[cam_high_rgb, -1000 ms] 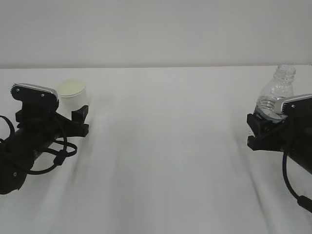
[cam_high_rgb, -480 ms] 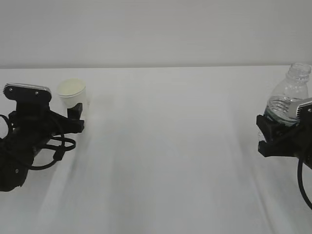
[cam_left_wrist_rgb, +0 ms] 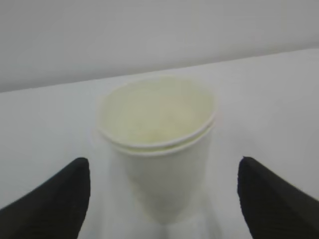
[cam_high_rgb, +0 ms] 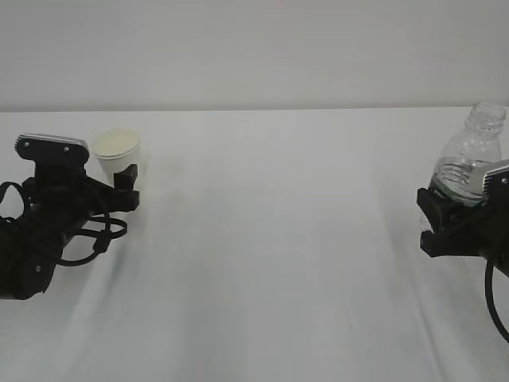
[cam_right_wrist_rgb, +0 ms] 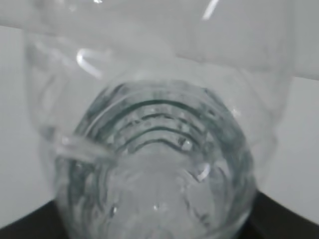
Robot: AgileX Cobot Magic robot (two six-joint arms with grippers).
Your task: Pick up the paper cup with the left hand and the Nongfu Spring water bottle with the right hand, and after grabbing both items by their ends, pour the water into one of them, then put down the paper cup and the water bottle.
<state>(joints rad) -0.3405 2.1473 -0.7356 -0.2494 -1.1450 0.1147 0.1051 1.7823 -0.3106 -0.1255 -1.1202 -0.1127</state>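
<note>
Left hand [cam_high_rgb: 119, 185], left edge of exterior frame: jaws spread wide, paper cup [cam_high_rgb: 118, 153] upright between them on table [cam_high_rgb: 262, 239], touching neither. Left wrist view confirms: paper cup [cam_left_wrist_rgb: 158, 149] centred, clear gap to each black fingertip [cam_left_wrist_rgb: 55, 199]. Cup axis vertical, so you go straight in, no sideways drift, or jaw tips it.

Right hand [cam_high_rgb: 437, 219], right edge: clamped on lower body of Nongfu Spring water bottle [cam_high_rgb: 469, 159], bottle near upright, neck up. Whether base rests on table, cannot tell. You release only once seated.
</note>
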